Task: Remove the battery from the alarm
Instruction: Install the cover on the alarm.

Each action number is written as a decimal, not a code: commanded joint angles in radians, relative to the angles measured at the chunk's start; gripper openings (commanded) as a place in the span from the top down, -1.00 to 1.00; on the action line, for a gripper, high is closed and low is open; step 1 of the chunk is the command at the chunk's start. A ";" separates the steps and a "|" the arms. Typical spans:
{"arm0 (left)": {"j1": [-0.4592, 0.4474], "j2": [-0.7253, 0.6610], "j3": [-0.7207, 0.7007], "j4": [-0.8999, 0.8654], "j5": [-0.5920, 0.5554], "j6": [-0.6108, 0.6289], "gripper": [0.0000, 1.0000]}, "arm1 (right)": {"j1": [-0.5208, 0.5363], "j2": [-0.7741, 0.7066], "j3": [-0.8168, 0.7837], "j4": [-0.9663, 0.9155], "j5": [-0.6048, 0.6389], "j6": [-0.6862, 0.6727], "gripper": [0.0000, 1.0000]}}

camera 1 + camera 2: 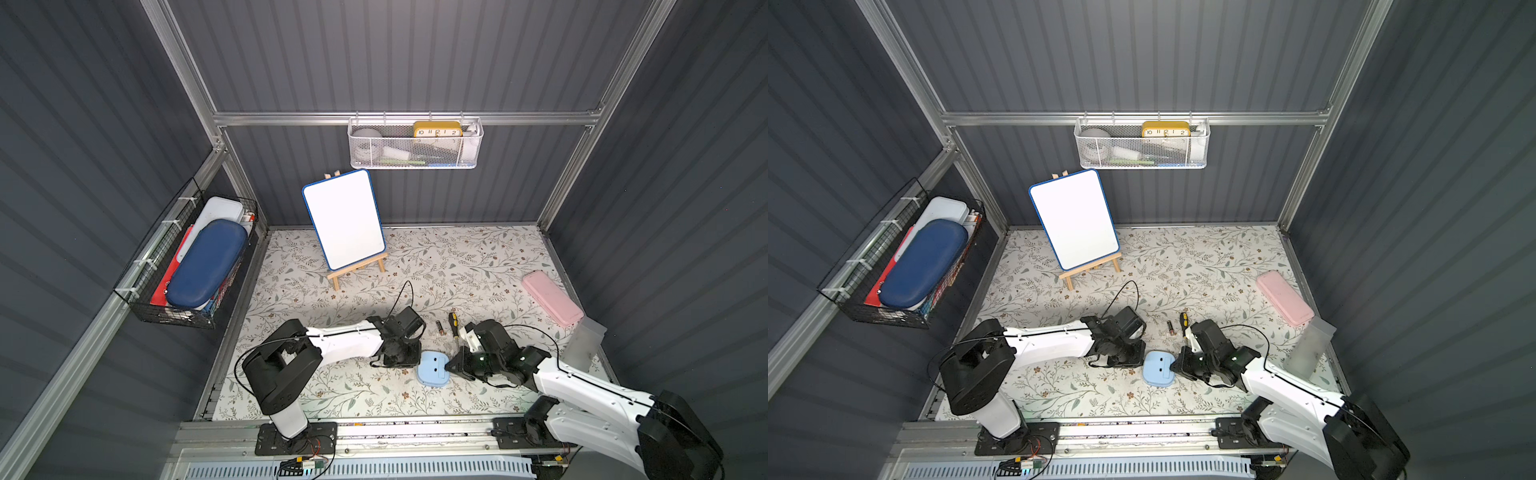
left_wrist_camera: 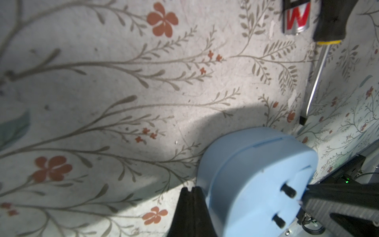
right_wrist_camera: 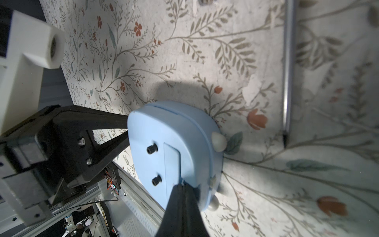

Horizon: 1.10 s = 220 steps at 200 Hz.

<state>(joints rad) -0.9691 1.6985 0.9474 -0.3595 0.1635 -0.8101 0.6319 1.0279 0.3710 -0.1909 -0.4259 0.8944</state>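
Blue alarm back-up; battery flat, long axis front-to-back; left hand, right hand closed.

Light came from above and was brightest on the middle of the table; the walls were dim. The whiteboard glared to blank white. In both top views the posts leaned outward toward the corners. In the wrist views the alarm threw a soft-edged shadow, and the screwdriver shaft was blurred.

Dark ribbed walls enclose a floral-patterned tabletop.
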 commanded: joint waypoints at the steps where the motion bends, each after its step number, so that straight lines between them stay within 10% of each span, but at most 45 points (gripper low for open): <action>1: -0.003 0.010 0.019 0.002 0.014 0.025 1.00 | -0.001 -0.010 0.026 -0.058 -0.005 -0.029 0.93; 220: -0.003 0.010 0.019 0.007 0.011 0.025 1.00 | 0.008 -0.130 -0.010 -0.062 0.079 0.028 1.00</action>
<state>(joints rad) -0.9691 1.6985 0.9474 -0.3534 0.1638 -0.8021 0.6357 0.9161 0.3885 -0.2813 -0.3683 0.9039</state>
